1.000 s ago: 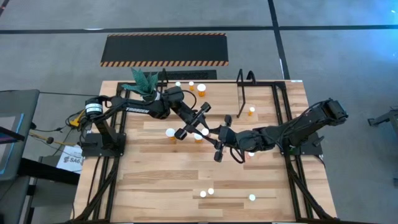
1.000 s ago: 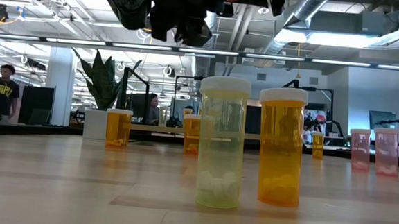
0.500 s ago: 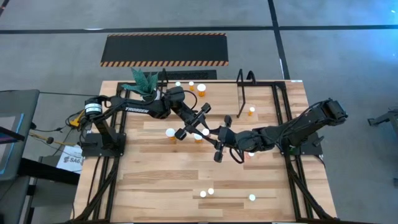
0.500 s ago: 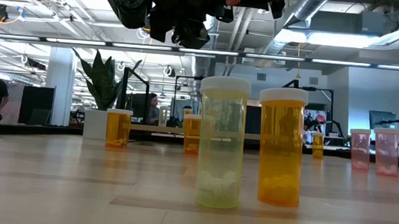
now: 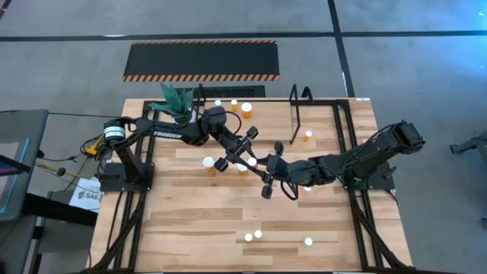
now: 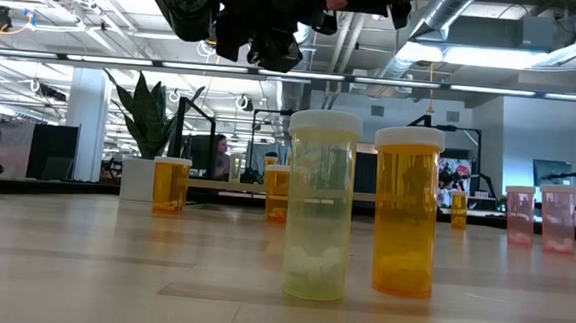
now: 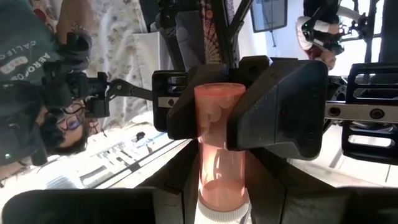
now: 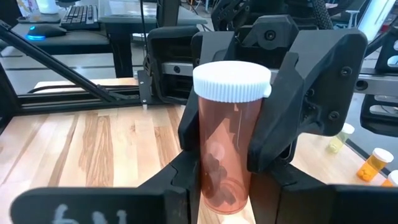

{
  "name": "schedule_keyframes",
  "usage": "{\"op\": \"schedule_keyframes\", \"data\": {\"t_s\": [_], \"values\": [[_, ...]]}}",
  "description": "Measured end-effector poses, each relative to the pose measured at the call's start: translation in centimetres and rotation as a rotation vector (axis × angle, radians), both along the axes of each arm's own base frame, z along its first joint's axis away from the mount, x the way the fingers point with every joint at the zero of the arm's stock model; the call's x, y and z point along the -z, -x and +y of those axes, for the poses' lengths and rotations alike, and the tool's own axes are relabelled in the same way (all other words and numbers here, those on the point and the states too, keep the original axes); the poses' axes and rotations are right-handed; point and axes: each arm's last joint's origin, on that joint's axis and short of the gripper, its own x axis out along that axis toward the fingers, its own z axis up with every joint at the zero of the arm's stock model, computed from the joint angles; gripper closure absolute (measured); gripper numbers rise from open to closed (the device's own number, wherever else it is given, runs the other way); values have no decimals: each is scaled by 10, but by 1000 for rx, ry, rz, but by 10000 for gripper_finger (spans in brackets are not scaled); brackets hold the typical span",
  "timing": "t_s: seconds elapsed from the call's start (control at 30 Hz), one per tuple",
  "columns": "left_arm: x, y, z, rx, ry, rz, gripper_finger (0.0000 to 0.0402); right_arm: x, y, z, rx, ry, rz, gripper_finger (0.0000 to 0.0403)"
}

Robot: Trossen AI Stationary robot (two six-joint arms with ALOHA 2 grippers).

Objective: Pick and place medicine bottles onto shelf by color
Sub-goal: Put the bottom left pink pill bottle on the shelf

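From the high view you see both arms meeting above the middle of the table (image 5: 190, 221). The left gripper (image 5: 242, 150) and the right gripper (image 5: 268, 169) face each other there, very close. The bottle between them shows its white cap from this height. Other medicine bottles stand on the wood: a white-capped one (image 5: 208, 162) just beside the left arm, an orange one (image 5: 246, 109) near the plant (image 5: 176, 98), and three white caps (image 5: 258, 234) near the front edge. The shelf's black uprights (image 5: 299, 106) stand at the far right part of the table, with one small bottle (image 5: 307, 136) just beside them.

In the low view you see a yellow bottle (image 6: 319, 206) and an orange bottle (image 6: 405, 211) standing upright side by side in front. Two pink bottles (image 6: 557, 218) stand far to the right. Dark parts of the arms hang at the top edge.

In the left wrist view you find a pink bottle (image 7: 220, 149) between the left gripper's own fingers (image 7: 81, 205), cap at the bottom of the picture. The other gripper's fingers (image 7: 280, 106) press on its body from both sides.

In the right wrist view the same pink bottle (image 8: 229, 140), white cap on top, stands upright in the right gripper, whose fingers are closed on it. The left gripper's fingers (image 8: 311, 93) also clamp it at the upper part.
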Motion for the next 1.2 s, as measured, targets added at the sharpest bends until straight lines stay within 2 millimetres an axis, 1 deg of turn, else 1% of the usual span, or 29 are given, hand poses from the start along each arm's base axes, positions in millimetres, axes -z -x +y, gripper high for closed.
{"op": "schedule_keyframes", "data": {"t_s": [1.2], "values": [[1, 0, 1, -6, 3, 8, 307, 0, 0, 0, 5, -18, -1, 287]]}}
